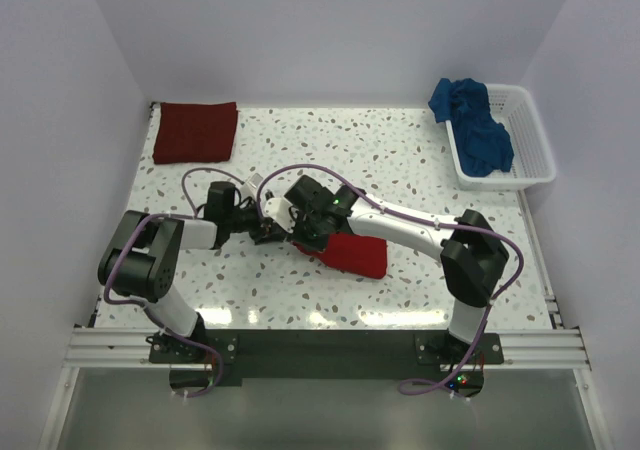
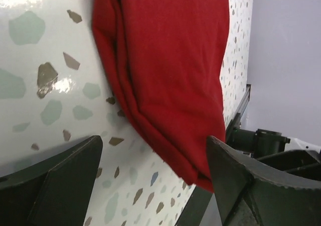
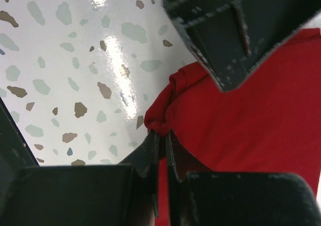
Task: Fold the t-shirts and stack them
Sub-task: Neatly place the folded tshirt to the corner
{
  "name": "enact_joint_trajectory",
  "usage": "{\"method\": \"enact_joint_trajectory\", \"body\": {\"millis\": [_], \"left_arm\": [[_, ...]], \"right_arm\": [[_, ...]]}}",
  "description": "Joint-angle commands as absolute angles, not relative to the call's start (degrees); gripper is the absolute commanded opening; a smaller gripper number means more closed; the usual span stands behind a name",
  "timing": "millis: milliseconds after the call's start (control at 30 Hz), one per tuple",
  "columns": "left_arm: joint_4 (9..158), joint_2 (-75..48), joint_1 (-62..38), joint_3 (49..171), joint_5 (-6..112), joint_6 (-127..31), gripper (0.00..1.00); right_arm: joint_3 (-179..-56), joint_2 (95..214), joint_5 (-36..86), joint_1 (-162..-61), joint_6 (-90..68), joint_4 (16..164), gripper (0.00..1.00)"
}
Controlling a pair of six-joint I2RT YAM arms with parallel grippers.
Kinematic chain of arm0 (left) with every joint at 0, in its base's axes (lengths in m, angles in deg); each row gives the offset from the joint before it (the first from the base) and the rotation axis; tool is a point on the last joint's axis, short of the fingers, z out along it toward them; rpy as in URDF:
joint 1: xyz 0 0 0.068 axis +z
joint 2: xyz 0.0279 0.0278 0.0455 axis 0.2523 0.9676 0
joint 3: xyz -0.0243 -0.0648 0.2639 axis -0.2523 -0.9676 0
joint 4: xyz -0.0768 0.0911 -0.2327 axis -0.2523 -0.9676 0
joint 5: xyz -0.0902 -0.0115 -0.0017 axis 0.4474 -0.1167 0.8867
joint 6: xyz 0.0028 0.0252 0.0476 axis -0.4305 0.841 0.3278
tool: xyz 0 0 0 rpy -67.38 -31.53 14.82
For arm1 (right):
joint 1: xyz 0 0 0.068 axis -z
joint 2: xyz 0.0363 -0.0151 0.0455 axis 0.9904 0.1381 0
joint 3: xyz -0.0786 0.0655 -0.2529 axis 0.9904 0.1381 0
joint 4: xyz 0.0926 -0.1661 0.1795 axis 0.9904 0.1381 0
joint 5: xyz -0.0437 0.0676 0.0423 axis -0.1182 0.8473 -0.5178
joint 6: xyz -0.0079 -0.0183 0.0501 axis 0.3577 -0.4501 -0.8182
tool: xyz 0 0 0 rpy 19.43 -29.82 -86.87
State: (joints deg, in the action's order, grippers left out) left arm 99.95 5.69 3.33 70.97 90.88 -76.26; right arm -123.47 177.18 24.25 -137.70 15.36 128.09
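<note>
The bright red t-shirt lies folded on the table's middle. My right gripper is shut on a bunched corner of its left edge; the wrist view shows the red t-shirt pinched at the closed gripper. My left gripper sits just left of that spot, open. In its wrist view the red t-shirt reaches down beside the right finger, and the gripper stands wide. The maroon t-shirt lies folded at the back left. The blue t-shirt is heaped in the basket.
A white lattice basket stands at the back right, against the right wall. Both arms cross the table's middle close together, and the left gripper's body hangs just above the right gripper's tips. Walls close in three sides.
</note>
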Motion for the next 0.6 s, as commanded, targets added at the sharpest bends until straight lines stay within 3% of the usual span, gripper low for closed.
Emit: {"method": "enact_joint_trajectory", "body": {"millis": [0,133,333,533,567], "left_arm": [[112.11,8.32,1.70,70.87,89.67,-86.47,0.91],[116.25,10.96,0.47,70.61,88.53,-91.65,0.97],[117.83,15.79,-1.12,70.70,87.29,-95.53,0.91],[114.32,16.59,-1.21,75.08,86.24,-96.41,0.73],[113.80,16.24,-1.21,75.53,86.15,-96.24,0.63]], "right_arm": [[-124.26,176.07,27.26,-137.87,16.64,127.73,0.00],[-125.49,176.68,27.70,-137.87,15.85,127.74,0.00],[-127.78,177.83,28.23,-137.96,13.74,126.07,0.00],[-128.83,179.05,28.67,-138.31,11.63,124.57,0.00],[-128.92,179.23,28.76,-138.48,11.54,124.31,0.00]]}}
